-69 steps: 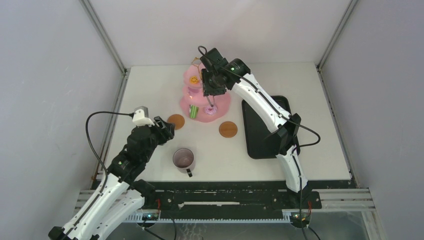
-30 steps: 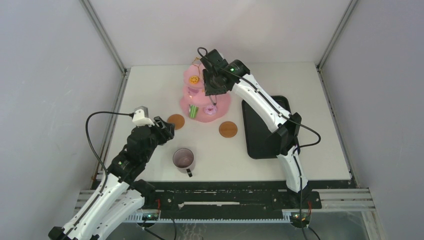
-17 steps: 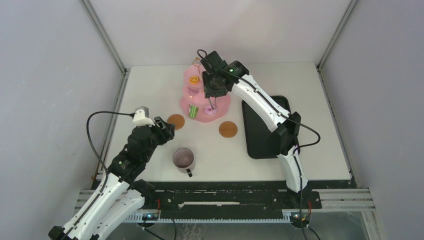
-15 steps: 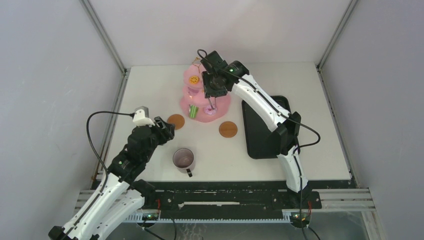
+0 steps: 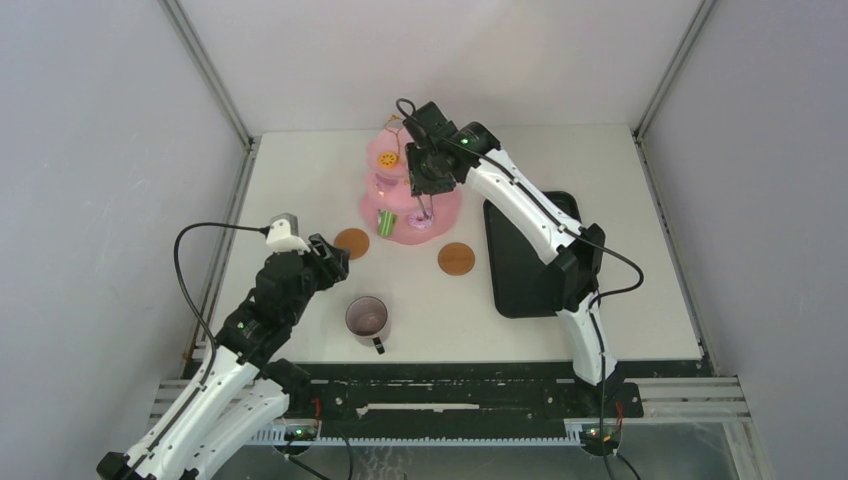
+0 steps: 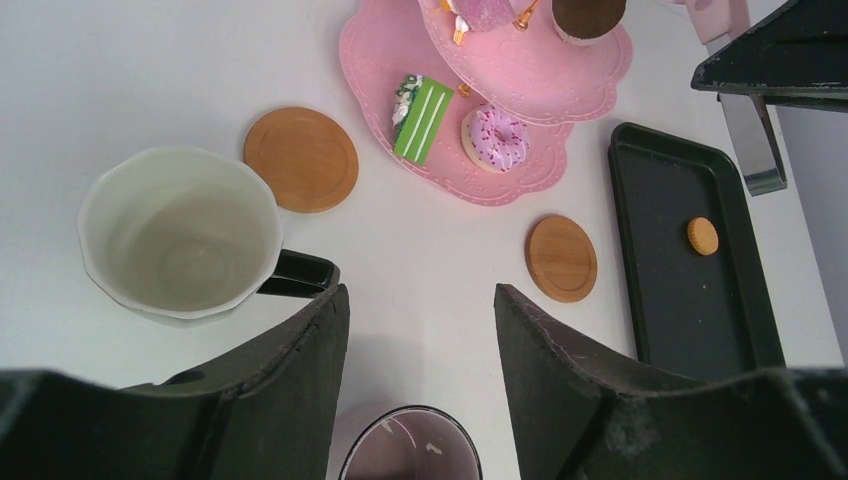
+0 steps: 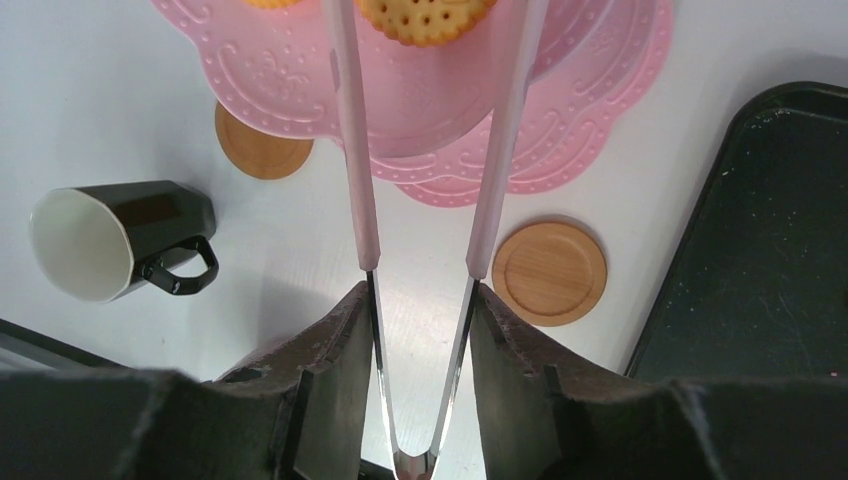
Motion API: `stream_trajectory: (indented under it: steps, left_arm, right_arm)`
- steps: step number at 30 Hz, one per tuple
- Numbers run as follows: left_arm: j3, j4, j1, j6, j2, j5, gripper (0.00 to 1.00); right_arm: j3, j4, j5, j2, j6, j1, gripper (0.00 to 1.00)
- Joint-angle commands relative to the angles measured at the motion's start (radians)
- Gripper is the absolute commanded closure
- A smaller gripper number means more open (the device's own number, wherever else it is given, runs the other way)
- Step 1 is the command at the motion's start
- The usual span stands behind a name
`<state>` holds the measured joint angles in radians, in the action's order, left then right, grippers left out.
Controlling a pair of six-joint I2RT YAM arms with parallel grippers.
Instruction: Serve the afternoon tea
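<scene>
The pink three-tier cake stand (image 5: 440, 205) stands at the table's middle back. In the left wrist view its tiers (image 6: 560, 75) carry a green slice (image 6: 420, 105) and a sprinkled donut (image 6: 497, 138). My right gripper (image 5: 425, 168) hangs over the stand, shut on the pink-armed tongs (image 7: 347, 150). The tong arms flank a round biscuit (image 7: 425, 15) on a tier; their tips are out of view. My left gripper (image 6: 420, 300) is open above the table. One mug (image 6: 180, 235) lies to its left and a second mug (image 5: 367, 320) just below it. Two coasters (image 5: 351, 243) (image 5: 456, 259) lie in front of the stand.
A black tray (image 5: 530, 255) lies right of the stand, with one small biscuit (image 6: 702, 236) on it in the left wrist view. The white-lined mug (image 7: 110, 240) is hidden under my left arm in the top view. Grey walls enclose the table.
The tongs in my right gripper have come down slightly over the stand. My left arm has not moved.
</scene>
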<state>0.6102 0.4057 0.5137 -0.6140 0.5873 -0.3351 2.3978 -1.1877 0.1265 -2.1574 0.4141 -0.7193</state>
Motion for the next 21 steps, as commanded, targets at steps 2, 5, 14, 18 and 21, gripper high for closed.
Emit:
stream_trajectory:
  steps: [2,5,14,18,21]
  left_arm:
    - [0.030,-0.019,-0.006,-0.015,-0.009,0.007,0.40]
    - [0.034,-0.018,-0.006,-0.014,-0.009,0.004,0.40]
    - [0.046,-0.012,-0.006,-0.010,-0.014,-0.011,0.40]
    - [0.060,-0.009,-0.006,0.000,-0.014,-0.021,0.40]
    - [0.070,-0.011,-0.007,0.009,-0.009,-0.030,0.40]
  right_arm:
    - [-0.041,0.083,0.021,0.123,-0.007,-0.002,0.56]
    - [-0.059,0.111,0.031,0.151,-0.015,-0.008,0.57]
    - [-0.077,0.130,0.070,0.218,-0.030,-0.019,0.58]
    - [-0.125,0.093,0.126,0.281,-0.020,-0.016,0.58]
    - [-0.253,0.077,0.173,0.374,0.000,-0.001,0.58]
